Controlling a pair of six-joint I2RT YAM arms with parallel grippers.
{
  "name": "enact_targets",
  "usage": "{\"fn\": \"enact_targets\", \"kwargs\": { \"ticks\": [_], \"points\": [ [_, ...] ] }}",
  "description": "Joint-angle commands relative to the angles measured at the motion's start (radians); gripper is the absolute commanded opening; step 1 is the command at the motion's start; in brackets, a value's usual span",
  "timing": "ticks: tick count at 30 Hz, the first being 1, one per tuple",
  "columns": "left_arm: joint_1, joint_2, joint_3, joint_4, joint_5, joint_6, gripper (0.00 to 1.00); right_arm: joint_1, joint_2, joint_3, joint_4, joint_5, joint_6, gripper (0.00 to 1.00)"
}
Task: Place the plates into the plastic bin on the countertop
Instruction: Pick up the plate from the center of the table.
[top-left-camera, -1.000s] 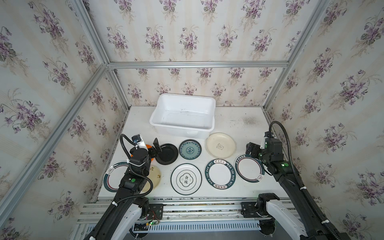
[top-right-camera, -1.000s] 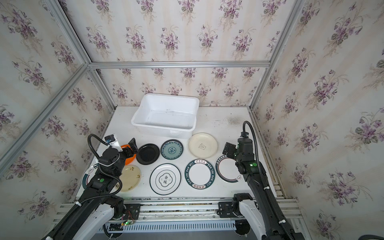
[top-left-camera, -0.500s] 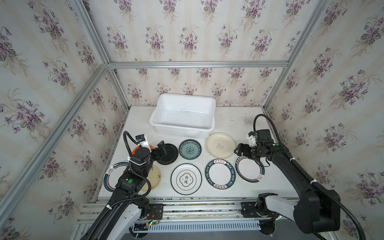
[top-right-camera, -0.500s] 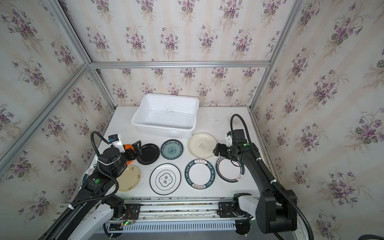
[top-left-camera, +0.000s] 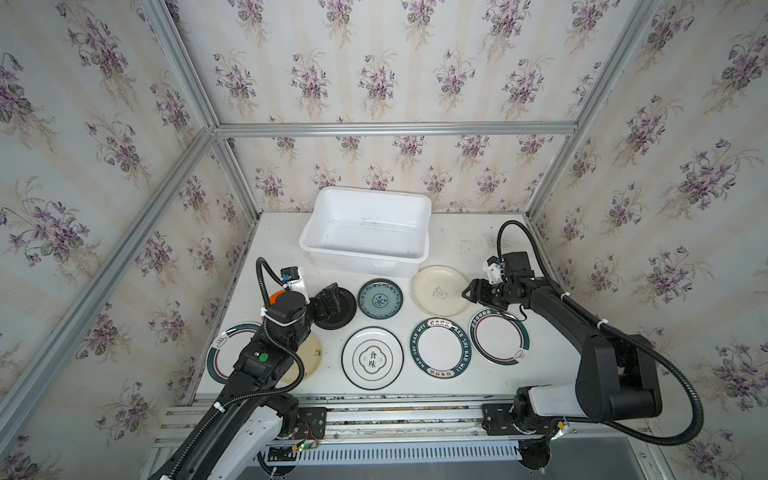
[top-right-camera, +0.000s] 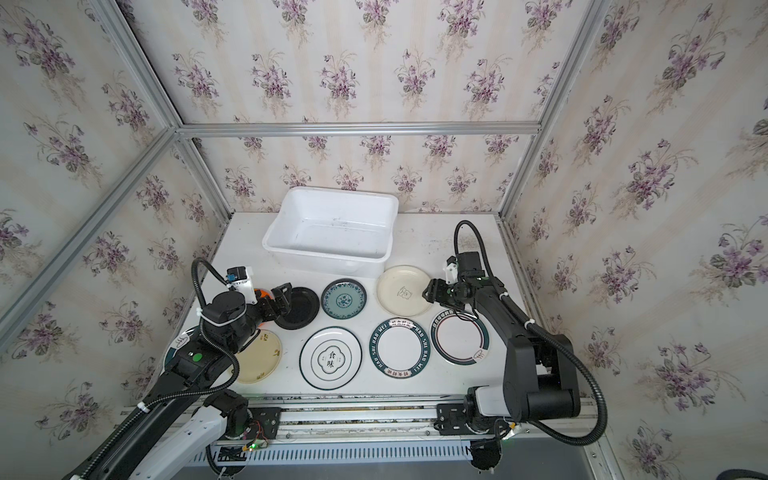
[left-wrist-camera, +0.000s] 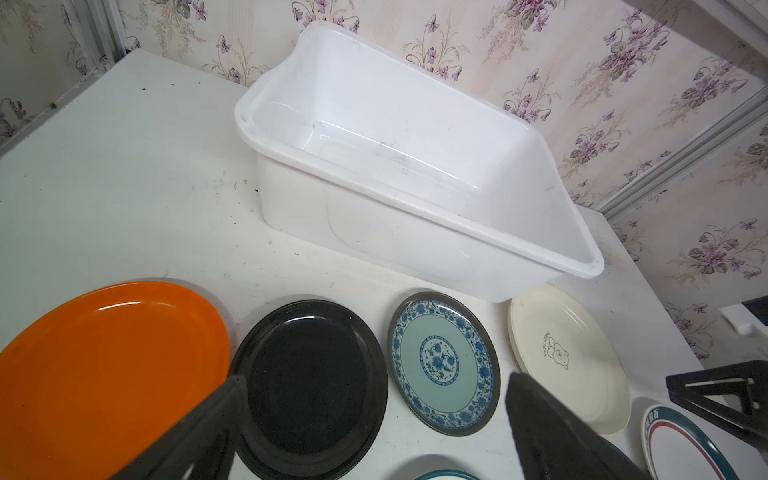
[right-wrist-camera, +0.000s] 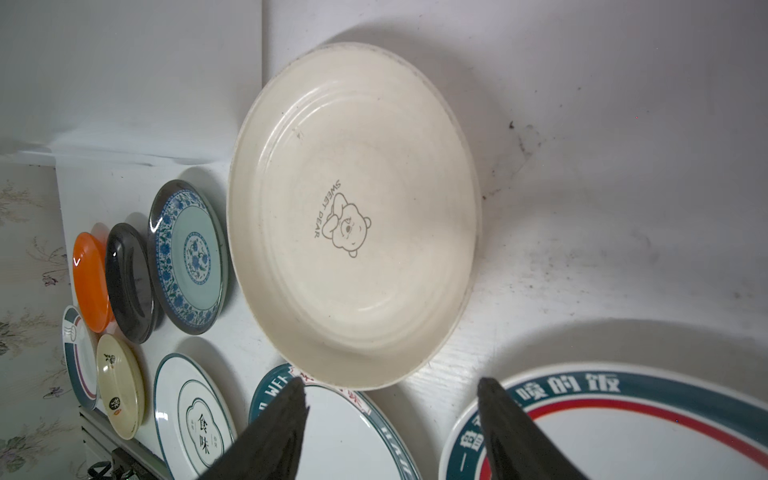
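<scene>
The empty white plastic bin (top-left-camera: 357, 264) stands at the back of the countertop (top-left-camera: 278, 245). Several plates lie in front of it. Among them are a cream bear plate (top-left-camera: 436, 291) (right-wrist-camera: 353, 216), a teal-patterned one (top-left-camera: 380, 299), a black one (top-left-camera: 347, 311) (left-wrist-camera: 307, 374) and an orange one (left-wrist-camera: 108, 357). My left gripper (top-left-camera: 332, 301) (left-wrist-camera: 376, 380) hovers open over the black plate, holding nothing. My right gripper (top-left-camera: 471, 291) (right-wrist-camera: 390, 382) is open at the cream plate's right edge. That plate's rim lies just beyond its tips, with nothing between them.
The front row holds a white plate with Chinese characters (top-left-camera: 372, 358), a lettered teal-rimmed plate (top-left-camera: 440, 348), a teal-rimmed plate (top-left-camera: 498, 336) below my right gripper, another (top-left-camera: 218, 353) at the left, and a yellowish plate (top-left-camera: 311, 353) partly under my left arm. Papered walls enclose three sides.
My right arm has swung from over the front-right teal-rimmed plate back and left to the cream plate's edge. My left gripper has shifted slightly further over the black plate.
</scene>
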Motion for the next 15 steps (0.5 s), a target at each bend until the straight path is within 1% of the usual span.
{"fn": "enact_targets", "kwargs": {
  "ticks": [1, 8, 15],
  "points": [
    [-0.006, -0.002, 0.013, 0.003, 0.014, -0.018, 0.99, -0.001, 0.030, 0.023, 0.084, 0.008, 0.013, 0.64],
    [-0.010, -0.021, 0.011, 0.003, 0.021, -0.025, 0.99, -0.001, 0.116, 0.039, 0.132, 0.012, 0.014, 0.53],
    [-0.010, -0.023, 0.010, -0.004, -0.019, -0.022, 0.99, -0.001, 0.193, 0.065, 0.174, 0.001, 0.035, 0.53]
  ]
}}
